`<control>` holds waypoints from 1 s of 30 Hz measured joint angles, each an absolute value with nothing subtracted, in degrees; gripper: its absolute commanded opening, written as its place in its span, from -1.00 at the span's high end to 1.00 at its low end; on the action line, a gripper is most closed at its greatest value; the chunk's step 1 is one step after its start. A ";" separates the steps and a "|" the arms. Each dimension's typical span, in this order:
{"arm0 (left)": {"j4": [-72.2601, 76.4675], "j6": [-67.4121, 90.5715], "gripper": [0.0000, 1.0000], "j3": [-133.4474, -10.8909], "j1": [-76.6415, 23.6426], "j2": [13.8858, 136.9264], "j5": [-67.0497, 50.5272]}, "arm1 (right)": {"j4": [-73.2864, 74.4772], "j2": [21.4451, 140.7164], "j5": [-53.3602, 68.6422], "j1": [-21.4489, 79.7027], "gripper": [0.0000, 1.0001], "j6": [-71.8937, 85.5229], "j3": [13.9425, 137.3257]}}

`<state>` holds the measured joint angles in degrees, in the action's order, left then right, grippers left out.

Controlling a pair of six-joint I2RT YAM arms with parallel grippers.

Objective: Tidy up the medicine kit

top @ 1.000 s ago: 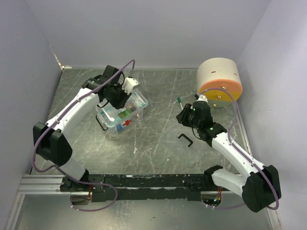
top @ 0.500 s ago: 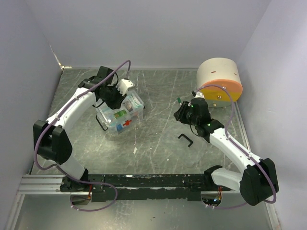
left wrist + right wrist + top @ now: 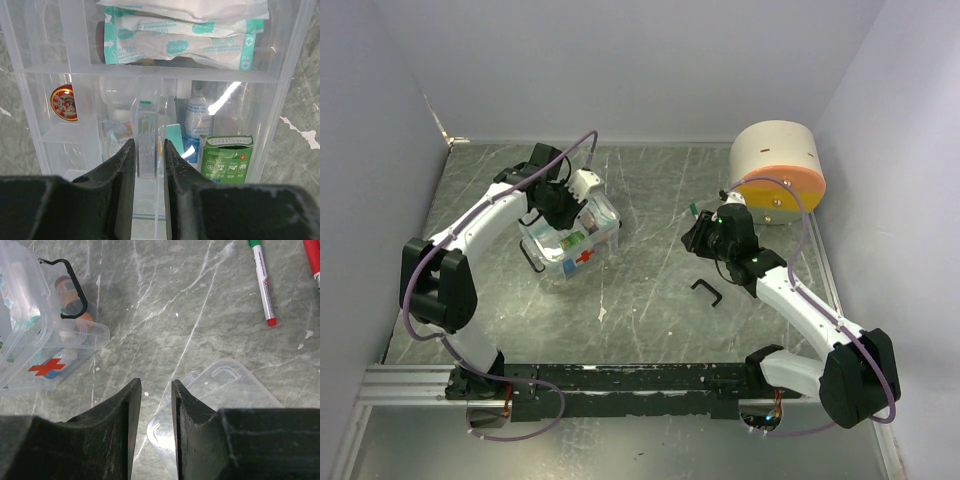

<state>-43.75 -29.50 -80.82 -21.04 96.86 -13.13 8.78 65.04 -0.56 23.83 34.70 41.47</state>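
Top external view: toward the table's far left corner, the medicine kit (image 3: pixel 572 243), red cross on its near side. Right over it, the left gripper (image 3: pixel 574 207); in left wrist view, pinched onto the upright clear tab (image 3: pixel 146 145) of the tray insert (image 3: pixel 240 77), above bandage packets (image 3: pixel 180 42) and a green box (image 3: pixel 226 157). Right of centre, the right gripper (image 3: pixel 155 385), jaws narrowly apart over a clear lid (image 3: pixel 220 400); perhaps nipping its edge, cannot tell. Nearby, a green-capped marker (image 3: pixel 262 282). By the far right corner, a cream-and-orange drum (image 3: pixel 778 170).
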 measured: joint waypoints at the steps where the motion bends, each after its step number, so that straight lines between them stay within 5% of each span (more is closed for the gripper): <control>1: -43.75 -29.45 0.58 -80.75 -20.97 96.86 -13.10 | 8.78 65.04 -0.51 23.83 0.38 34.70 41.50; 30: -46.06 -28.03 0.56 -81.19 -20.86 96.42 -11.00 | 8.01 65.08 0.32 23.83 0.38 34.76 41.47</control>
<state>-46.06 -28.03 -81.19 -20.86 96.42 -11.00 8.01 65.08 0.32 23.83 34.76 41.47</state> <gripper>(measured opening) 0.325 0.309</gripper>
